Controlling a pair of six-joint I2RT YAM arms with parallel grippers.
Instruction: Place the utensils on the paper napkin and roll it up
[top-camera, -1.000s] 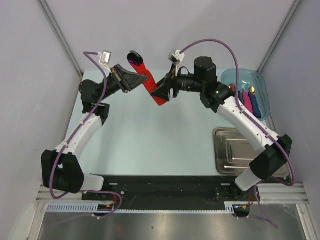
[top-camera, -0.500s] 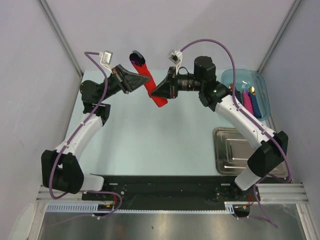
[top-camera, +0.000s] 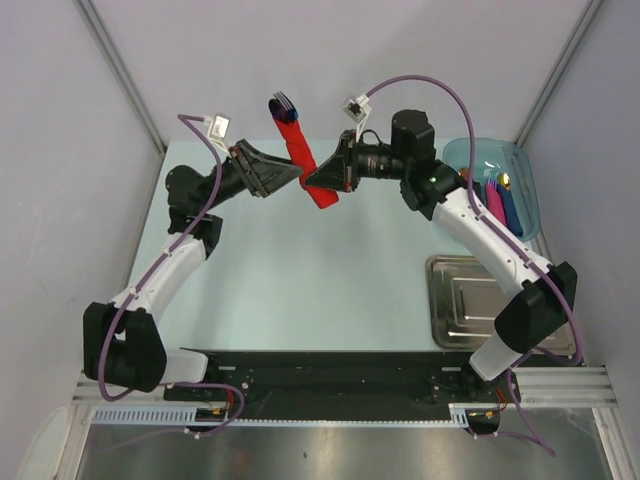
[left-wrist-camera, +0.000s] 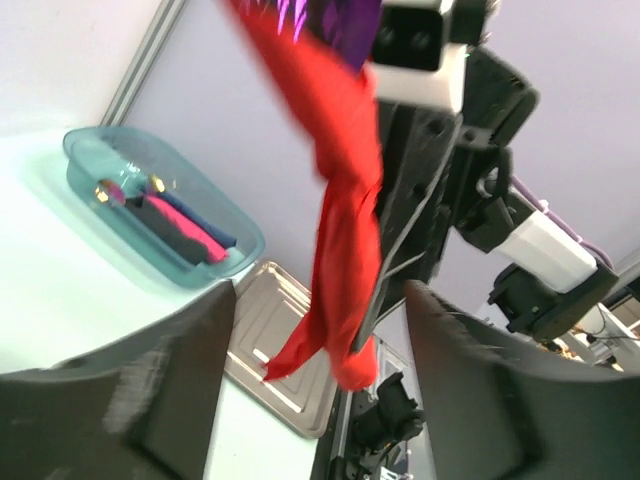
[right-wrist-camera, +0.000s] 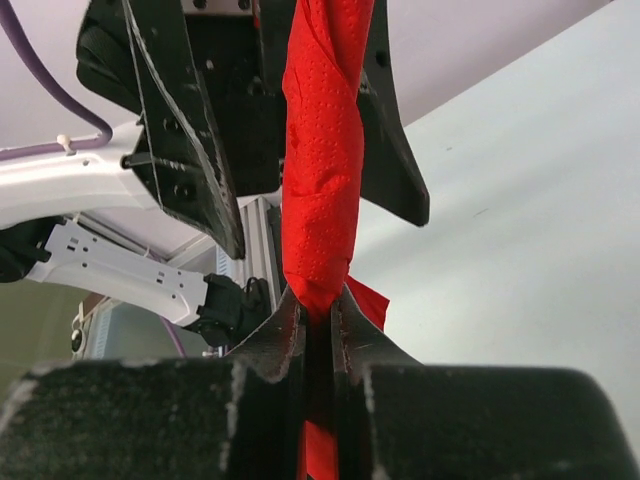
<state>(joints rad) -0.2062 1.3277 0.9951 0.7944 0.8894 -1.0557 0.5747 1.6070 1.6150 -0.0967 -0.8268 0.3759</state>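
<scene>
Since the red napkin roll (top-camera: 305, 165) is already wound tightly around the utensils (top-camera: 283, 103), whose dark blue and purple tips protrude from its upper end, the placing and rolling steps are judged complete. Only the set-down of the roll is judged to remain, probably among the pink and blue rolls (top-camera: 497, 205) stored in the clear bin (top-camera: 455, 155).

The roll is held in the air above the far edge of the bench (top-camera: 300, 290), near the middle of that edge, and is tilted so that its upper end leans toward the far left corner. The lower part of the roll is clamped between the closed jaws of the right gripper (right-wrist-camera: 318, 310), and a loose corner of napkin is seen hanging below them. The left gripper (left-wrist-camera: 320, 350) is spread wide, with one finger on each side of the roll; no contact with the roll is visible in the left wrist view.

Bare bench surface is seen between the two arms down to the near edge. The bin is located at the far right corner, and a metal tray (top-camera: 470, 310) lies along the right edge nearer the arm bases. The bench is closed in by upright panels on the left, right and far sides, so sideways clearance is judged limited near the bin.
</scene>
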